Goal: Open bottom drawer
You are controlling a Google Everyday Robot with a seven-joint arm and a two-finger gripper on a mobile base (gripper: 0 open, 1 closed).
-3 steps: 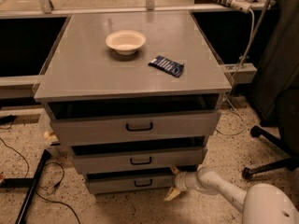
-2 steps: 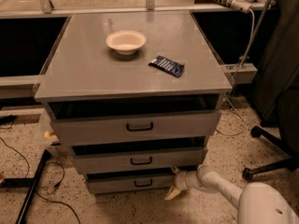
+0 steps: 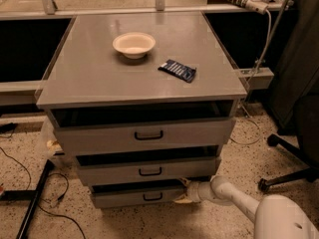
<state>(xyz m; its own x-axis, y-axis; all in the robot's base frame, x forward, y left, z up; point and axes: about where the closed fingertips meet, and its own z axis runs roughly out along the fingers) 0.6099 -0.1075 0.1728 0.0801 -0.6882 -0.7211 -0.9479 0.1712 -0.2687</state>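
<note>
The grey cabinet (image 3: 139,68) has three drawer fronts, each with a black bar handle. The bottom drawer (image 3: 124,197) is the lowest and narrowest, just above the floor, with its small handle (image 3: 152,196) at the middle. A dark gap shows above its front. My gripper (image 3: 184,191) is at the right end of the bottom drawer's front, touching or nearly touching its top right corner. My white arm (image 3: 229,195) reaches in from the lower right.
A white bowl (image 3: 133,44) and a dark blue packet (image 3: 177,70) lie on the cabinet top. A black office chair base (image 3: 289,158) stands to the right. Cables and a black stand leg (image 3: 32,203) lie on the speckled floor at the left.
The gripper stays at the right end of the bottom drawer. My arm's white body has shifted slightly. The bottom drawer has come out slightly.
</note>
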